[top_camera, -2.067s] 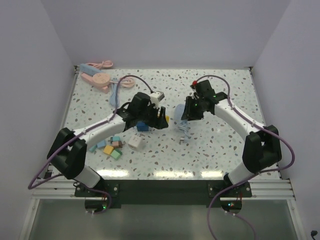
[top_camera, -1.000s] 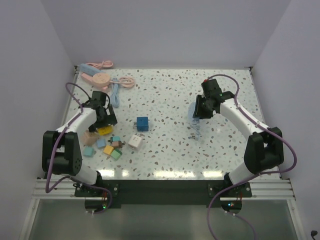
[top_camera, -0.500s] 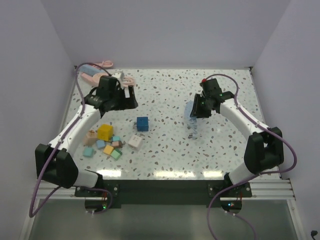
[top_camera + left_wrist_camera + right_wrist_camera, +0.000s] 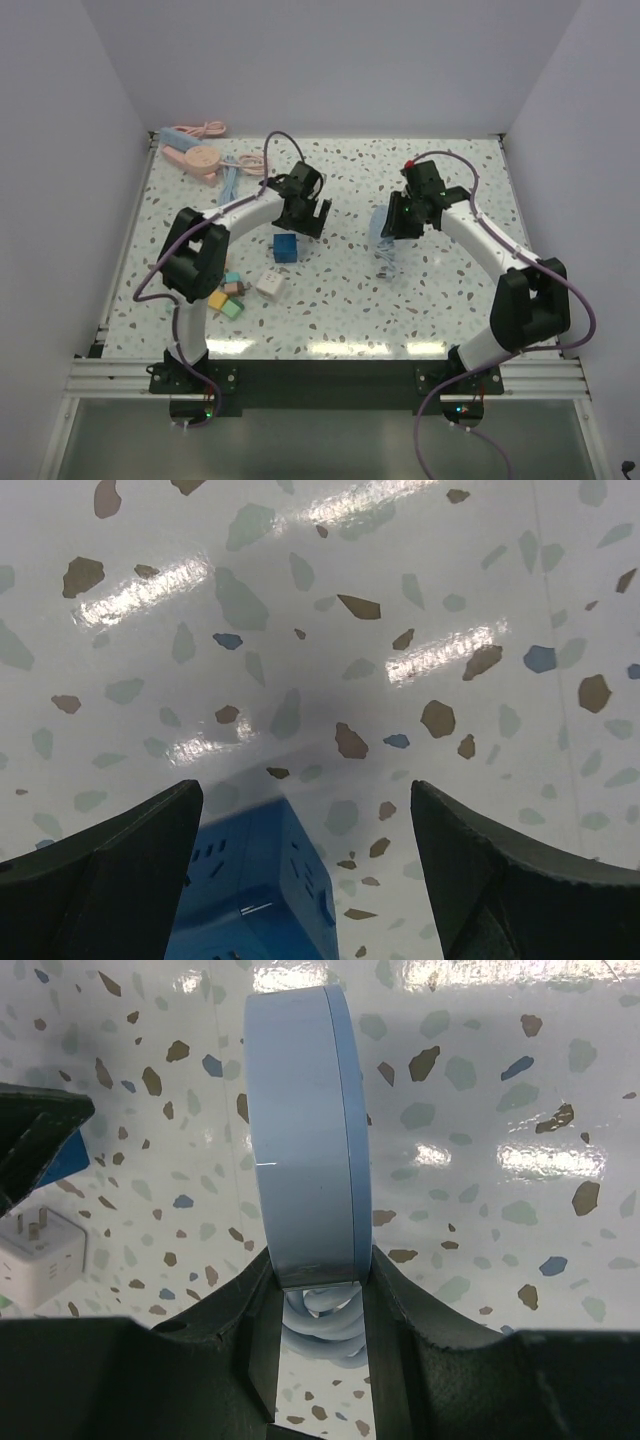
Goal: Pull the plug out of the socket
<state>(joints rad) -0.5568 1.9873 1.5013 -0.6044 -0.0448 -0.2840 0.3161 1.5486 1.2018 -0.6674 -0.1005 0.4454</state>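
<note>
The left arm (image 4: 243, 211) is being reached forward and inward, the left fingers (image 4: 110, 880) being held wide apart. The right fingers (image 4: 245, 1345) are being pressed against a pale blue disc (image 4: 300, 1110) between them.

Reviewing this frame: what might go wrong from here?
The left gripper is open with the blue cube off-centre, close to one finger; closing may nudge it away. The right gripper pinches the pale blue disc only at one edge, so it may swivel or slip under a pull.
</note>
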